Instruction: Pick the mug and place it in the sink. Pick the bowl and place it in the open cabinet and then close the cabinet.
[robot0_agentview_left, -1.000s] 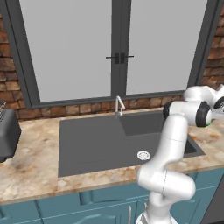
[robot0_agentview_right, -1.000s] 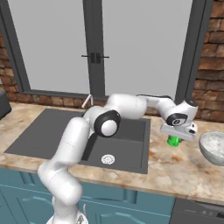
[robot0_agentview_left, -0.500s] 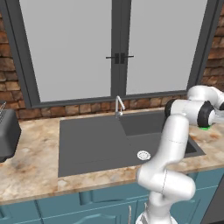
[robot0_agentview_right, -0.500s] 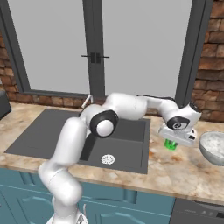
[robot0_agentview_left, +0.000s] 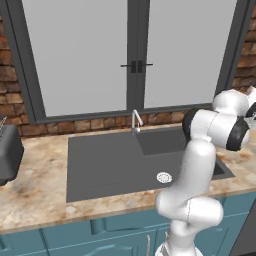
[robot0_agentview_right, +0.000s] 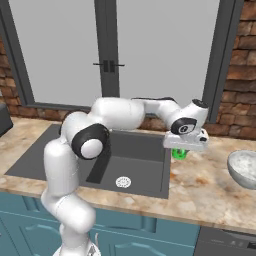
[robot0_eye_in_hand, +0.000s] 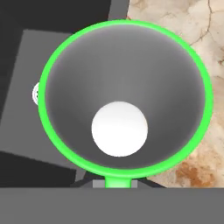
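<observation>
Mug (robot0_agentview_right: 180, 153) hangs directly under the gripper (robot0_agentview_right: 183, 148), clamped between jaws that are closed on it; the hand view looks straight down into its open mouth, green rim (robot0_eye_in_hand: 122, 30) all round and pale bottom in the middle. Its axis runs upright, in line with the hand above it.

Taking the sink (robot0_agentview_right: 135, 165) as the landmark: in the right base view the mug sits just past the sink's right-hand edge, over the marble counter (robot0_agentview_right: 210, 185) rather than over the basin. The hand view agrees, with dark basin under one side of the rim and counter under the other, so the mug straddles that edge. Whether it is already clear of the counter or resting on it I cannot tell.

The coming move, as I judge it, turns on that one offset: the basin and its round drain (robot0_agentview_right: 123, 182) lie to the left of the mug and lower, so the carry goes leftward over the edge, then down.

The bowl (robot0_agentview_right: 245, 169) stands on the counter well to the right of the sink, untouched.
</observation>
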